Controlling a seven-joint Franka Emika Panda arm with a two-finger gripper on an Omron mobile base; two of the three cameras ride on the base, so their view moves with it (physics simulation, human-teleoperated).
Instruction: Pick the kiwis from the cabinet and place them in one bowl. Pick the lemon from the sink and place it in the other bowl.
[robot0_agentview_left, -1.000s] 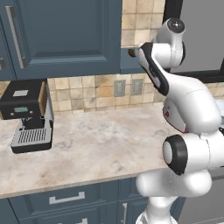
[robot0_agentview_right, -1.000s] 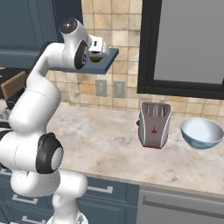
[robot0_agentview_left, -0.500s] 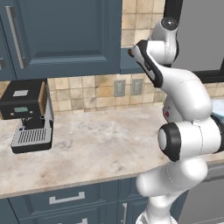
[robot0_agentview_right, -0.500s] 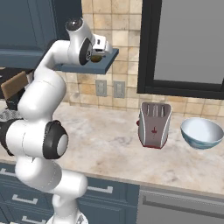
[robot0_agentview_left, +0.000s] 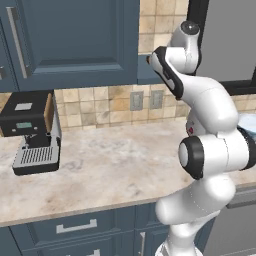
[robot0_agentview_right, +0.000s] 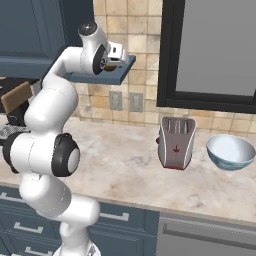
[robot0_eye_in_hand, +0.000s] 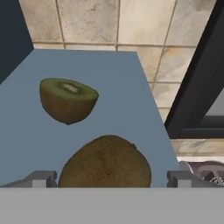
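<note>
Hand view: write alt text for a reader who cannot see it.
A whole brown kiwi sits between the open pincer fingertips on a slate-blue shelf. Beyond it lies a cut kiwi half, green face up, with tan wall tiles behind.

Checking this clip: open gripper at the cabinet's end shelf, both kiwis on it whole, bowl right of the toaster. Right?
One slip: the hand view shows only the near kiwi whole; the far kiwi is cut in half, green flesh showing. The rest holds.
</note>
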